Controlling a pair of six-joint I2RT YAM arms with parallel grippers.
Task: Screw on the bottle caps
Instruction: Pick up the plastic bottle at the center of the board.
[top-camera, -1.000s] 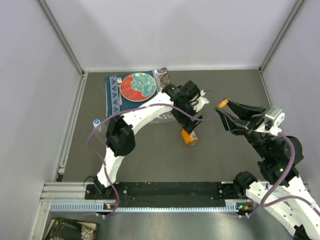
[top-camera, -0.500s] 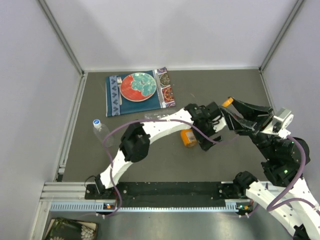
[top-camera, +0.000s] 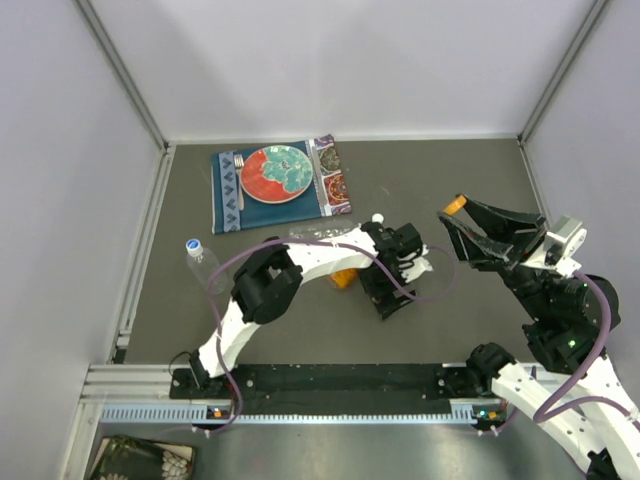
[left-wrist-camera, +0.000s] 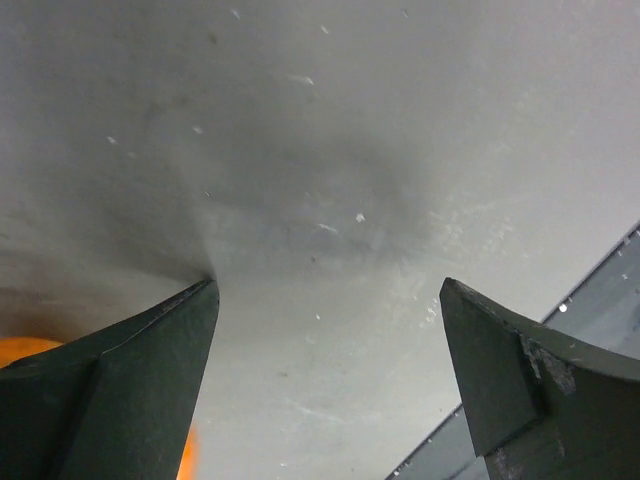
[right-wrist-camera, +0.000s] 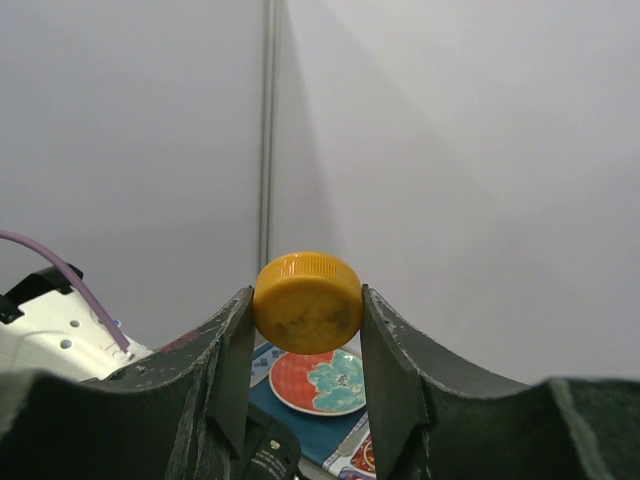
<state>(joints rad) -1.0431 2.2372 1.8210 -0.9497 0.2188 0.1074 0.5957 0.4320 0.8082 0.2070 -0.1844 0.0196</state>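
The cap (right-wrist-camera: 307, 303) is yellow-orange, the plate (top-camera: 258, 180) is red with a teal flower pattern, the placemat (top-camera: 222, 206) is dark blue, and the table (top-camera: 450, 180) is grey.

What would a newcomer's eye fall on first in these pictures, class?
The orange cap pinched in the right gripper, held high at the right. Next, the left gripper, wide open, low beside the orange bottle at mid-table. The red-and-teal plate brightens the far left.

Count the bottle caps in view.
2. An orange cap is pinched in the right gripper; a pale cap tops the clear bottle at far left. Others may be hidden.
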